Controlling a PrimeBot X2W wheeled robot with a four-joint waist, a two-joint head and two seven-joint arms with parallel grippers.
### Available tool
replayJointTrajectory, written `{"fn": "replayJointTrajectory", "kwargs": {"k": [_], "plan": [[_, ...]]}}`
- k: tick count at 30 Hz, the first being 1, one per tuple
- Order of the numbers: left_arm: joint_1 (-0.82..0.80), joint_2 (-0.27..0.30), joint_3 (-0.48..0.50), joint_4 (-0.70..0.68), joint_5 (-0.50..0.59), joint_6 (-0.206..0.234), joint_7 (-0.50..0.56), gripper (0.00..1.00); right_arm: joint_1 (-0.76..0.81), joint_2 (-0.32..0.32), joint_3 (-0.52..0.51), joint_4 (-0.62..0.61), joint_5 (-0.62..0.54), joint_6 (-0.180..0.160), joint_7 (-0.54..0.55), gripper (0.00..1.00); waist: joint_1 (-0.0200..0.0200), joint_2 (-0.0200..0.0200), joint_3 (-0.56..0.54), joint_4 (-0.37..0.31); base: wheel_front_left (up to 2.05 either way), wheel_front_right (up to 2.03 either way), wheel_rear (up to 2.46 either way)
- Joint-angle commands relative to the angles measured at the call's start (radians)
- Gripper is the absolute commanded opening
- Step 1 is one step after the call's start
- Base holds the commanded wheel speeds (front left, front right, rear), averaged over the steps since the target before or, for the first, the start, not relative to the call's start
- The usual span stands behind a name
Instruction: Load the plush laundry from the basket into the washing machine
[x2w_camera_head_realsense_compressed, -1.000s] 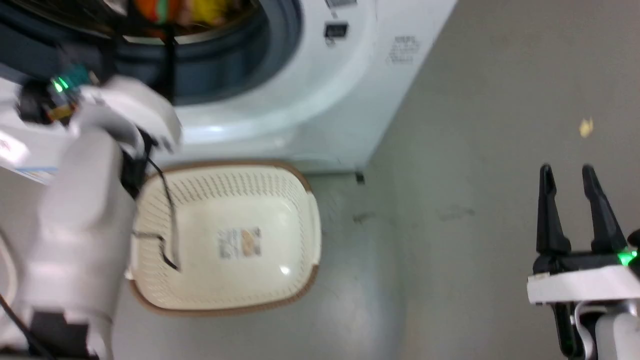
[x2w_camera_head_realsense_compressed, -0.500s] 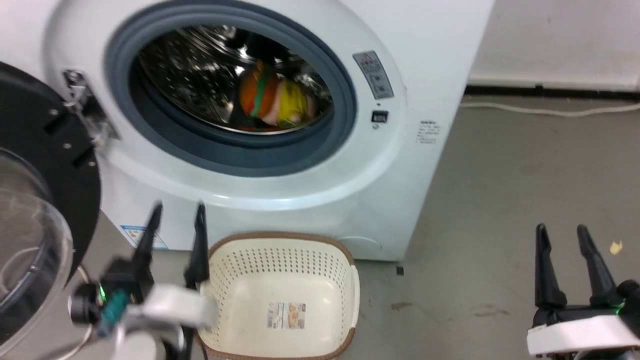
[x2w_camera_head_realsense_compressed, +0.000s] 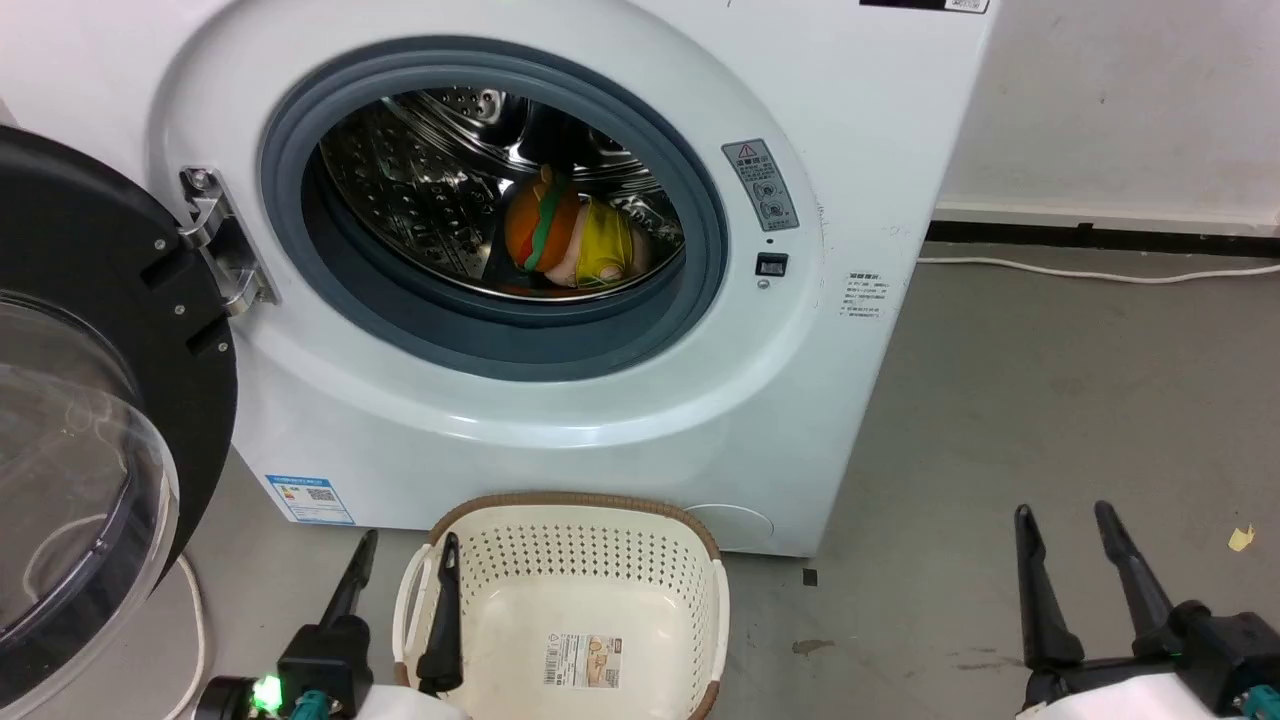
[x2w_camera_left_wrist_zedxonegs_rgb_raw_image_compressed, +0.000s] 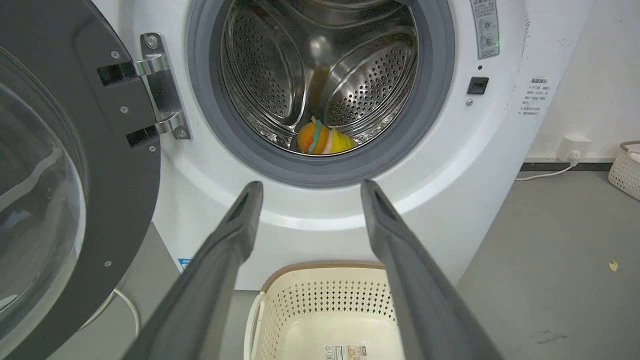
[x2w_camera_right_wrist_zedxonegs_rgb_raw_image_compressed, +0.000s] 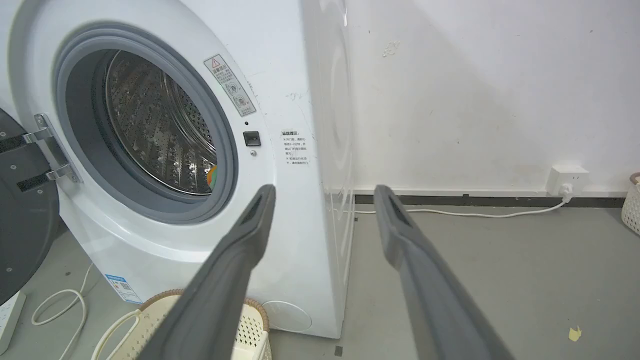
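The white washing machine (x2w_camera_head_realsense_compressed: 560, 420) stands with its black-rimmed door (x2w_camera_head_realsense_compressed: 90, 300) swung open to the left. In its steel drum (x2w_camera_left_wrist_zedxonegs_rgb_raw_image_compressed: 280, 75) lie the orange burger plush (x2w_camera_head_realsense_compressed: 538, 232) and the pink doll in yellow (x2w_camera_head_realsense_compressed: 605, 255), side by side at the front. On the floor before the washer sits the cream basket (x2w_camera_head_realsense_compressed: 575, 545), holding just its label sticker. My left gripper (x2w_camera_head_realsense_compressed: 408, 542) is open over the basket's left rim, aimed at the drum (x2w_camera_left_wrist_zedxonegs_rgb_raw_image_compressed: 311, 186). My right gripper (x2w_camera_head_realsense_compressed: 1062, 513) is open over bare floor to the right (x2w_camera_right_wrist_zedxonegs_rgb_raw_image_compressed: 325, 190).
A white cable (x2w_camera_head_realsense_compressed: 1100, 272) runs along the wall to a socket (x2w_camera_right_wrist_zedxonegs_rgb_raw_image_compressed: 567, 181). Another cable (x2w_camera_right_wrist_zedxonegs_rgb_raw_image_compressed: 55, 305) and a power strip (x2w_camera_right_wrist_zedxonegs_rgb_raw_image_compressed: 7, 320) lie left of the washer. A second pale basket (x2w_camera_left_wrist_zedxonegs_rgb_raw_image_compressed: 625, 170) stands far right. A yellow scrap (x2w_camera_head_realsense_compressed: 1240, 538) lies on the grey floor.
The head view has swung up from the basket to the washer's opening. My left arm has drawn back from the drum and now sits low by the basket, open.
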Motion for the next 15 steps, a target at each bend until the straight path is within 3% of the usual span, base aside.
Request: {"fn": "replayJointTrajectory", "kwargs": {"k": [1, 13, 14, 15], "plan": [[0.011, -0.006, -0.002, -0.001, 0.008, -0.002, -0.005, 1.0, 0.015, -0.001, 0.004, 0.005, -0.008, -0.001, -0.005, 1.0, 0.0, 0.0, -0.001, 0.0, 0.0, 0.0, 0.0], [0.011, -0.031, 0.014, -0.014, 0.01, -0.013, -0.005, 1.0, 0.022, -0.001, 0.012, 0.02, -0.024, -0.001, -0.005, 1.0, 0.0, 0.0, -0.018, 0.009, 0.0, 0.0, 0.0], [0.001, -0.028, 0.015, -0.008, 0.008, -0.011, 0.0, 0.0, 0.013, 0.0, 0.012, 0.018, -0.018, 0.0, 0.0, 0.0, 0.0, 0.0, -0.018, 0.009, 0.0, 0.0, 0.0], [0.001, -0.028, 0.015, -0.008, 0.008, -0.011, 0.001, 0.0, 0.013, 0.0, 0.013, 0.018, -0.018, 0.0, 0.0, 0.0, 0.0, 0.0, -0.018, 0.009, 0.0, 0.0, 0.0]]}}
